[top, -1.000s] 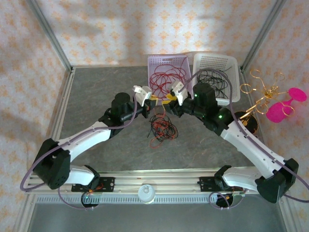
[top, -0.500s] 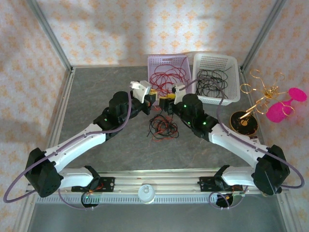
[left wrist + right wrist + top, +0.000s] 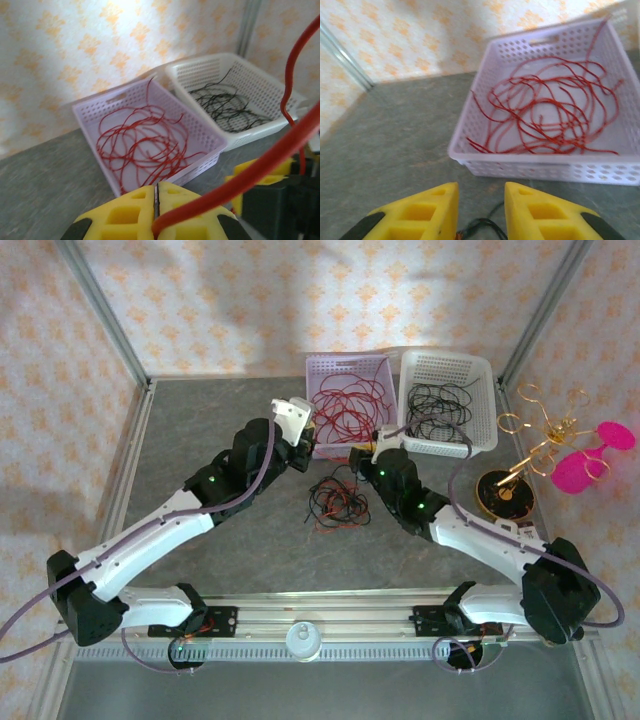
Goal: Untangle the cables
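Observation:
The cables (image 3: 338, 502), a small tangle of red and black wires, lie on the grey table between both arms. My left gripper (image 3: 308, 452) hovers by the lilac basket's near corner. In the left wrist view its yellow fingers (image 3: 156, 202) are shut on a red cable (image 3: 260, 162) that runs up and to the right. My right gripper (image 3: 357, 457) is just behind the tangle. Its jaws (image 3: 481, 202) stand open with a gap and nothing between them. A bit of black and red cable (image 3: 487, 231) shows below them.
At the back stand a lilac basket (image 3: 318, 368) with loose red wires (image 3: 345, 400) and a white basket (image 3: 484, 370) with black wires (image 3: 440, 405). A gold wire stand (image 3: 540, 440) with pink discs is at the right. Metal frame posts and papered walls enclose the table.
My left gripper has moved back toward the lilac basket with the red cable. My right arm has moved down toward the tangle, and its jaws have narrowed.

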Motion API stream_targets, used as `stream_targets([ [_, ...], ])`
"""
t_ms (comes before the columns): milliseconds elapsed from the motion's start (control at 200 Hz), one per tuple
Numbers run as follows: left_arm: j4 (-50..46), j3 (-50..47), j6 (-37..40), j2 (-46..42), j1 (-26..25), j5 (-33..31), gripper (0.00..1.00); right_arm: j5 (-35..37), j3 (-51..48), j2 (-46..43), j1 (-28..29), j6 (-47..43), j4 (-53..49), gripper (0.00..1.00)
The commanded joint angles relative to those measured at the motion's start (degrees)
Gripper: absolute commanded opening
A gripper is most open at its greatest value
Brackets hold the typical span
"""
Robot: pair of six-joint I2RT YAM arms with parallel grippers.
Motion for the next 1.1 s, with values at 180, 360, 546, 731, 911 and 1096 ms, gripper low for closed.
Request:
stream_targets([
  [180, -7.0, 6.9, -2.3, -3.9, 0.1, -1.6, 0.00, -10.2, -11.4, 2.6, -6.4, 4.9, 9.6, 0.05],
  [360, -9.4, 12.9, -2.8, -2.9, 0.1, -1.4, 0.00, -12.0, -13.4, 6.8, -6.4, 6.3, 12.4, 0.05],
  [546, -13.3, 18.3, -3.0, -1.5, 0.1, -5.1, 0.00, -9.8, -14.5, 6.4, -6.5, 4.5, 12.3, 0.17],
  [731, -18.2, 22.3, -1.7, 0.0, 0.2, -6.4, 0.00, -4.2, -14.2, 5.3, -7.1, 3.5, 8.7, 0.47],
  [911, -19.8, 22.7, -2.5, 1.2, 0.2, -4.8, 0.00, -0.6, -14.6, -2.5, -7.6, 1.4, 1.8, 0.51],
  [1096, -23.2, 24.3, -3.2, 3.2, 0.2, -2.1, 0.00, -10.5, -9.8, -19.0, -7.7, -2.0, -7.7, 0.56],
])
